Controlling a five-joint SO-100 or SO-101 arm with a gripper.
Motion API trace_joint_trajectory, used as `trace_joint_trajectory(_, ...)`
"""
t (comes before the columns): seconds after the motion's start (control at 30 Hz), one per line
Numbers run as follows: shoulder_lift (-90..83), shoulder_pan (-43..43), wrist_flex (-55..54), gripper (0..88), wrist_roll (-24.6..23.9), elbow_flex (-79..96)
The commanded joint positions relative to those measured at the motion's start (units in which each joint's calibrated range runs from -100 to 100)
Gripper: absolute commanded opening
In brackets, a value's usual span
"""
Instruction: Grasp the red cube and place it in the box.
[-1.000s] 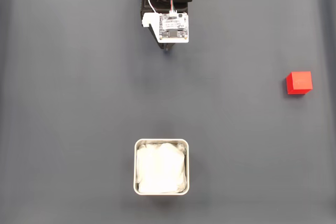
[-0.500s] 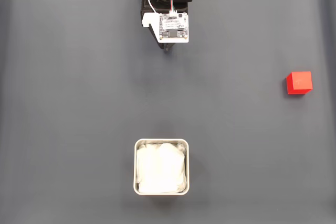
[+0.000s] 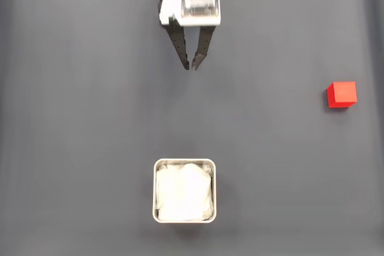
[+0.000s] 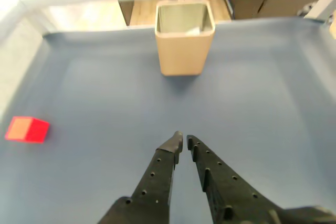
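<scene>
Hovering near the counter's (image 3: 90,118) far edge, the fingers (image 3: 191,65) are nearly closed, empty; cube (image 3: 342,95) by the right edge, box (image 3: 184,162) near the front edge.

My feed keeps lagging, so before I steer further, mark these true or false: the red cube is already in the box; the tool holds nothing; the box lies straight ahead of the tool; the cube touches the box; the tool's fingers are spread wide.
1. The red cube is in the box: false, it lies on the mat, far to the right in the fixed view.
2. The tool holds nothing: true.
3. The box lies straight ahead of the tool: true.
4. The cube touches the box: false, they are well apart.
5. The fingers are spread wide: false, the tips nearly meet.
</scene>
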Motion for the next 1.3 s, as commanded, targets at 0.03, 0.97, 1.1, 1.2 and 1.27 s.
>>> trace_joint_trajectory(0.03, 9.4, 0.5, -1.4, 0.0, -0.2, -20.8)
trace_joint_trajectory(0.97, 39.1, -10.6, 14.4, 0.0, 3.7, -56.5)
trace_joint_trajectory(1.1, 40.3, -14.1, 14.7, 0.0, 3.7, -56.4)
trace_joint_trajectory(1.2, 41.0, -16.7, 15.0, 0.0, 3.5, -56.4)
trace_joint_trajectory(1.27, 41.4, -18.3, 15.0, 0.0, 3.2, -56.4)
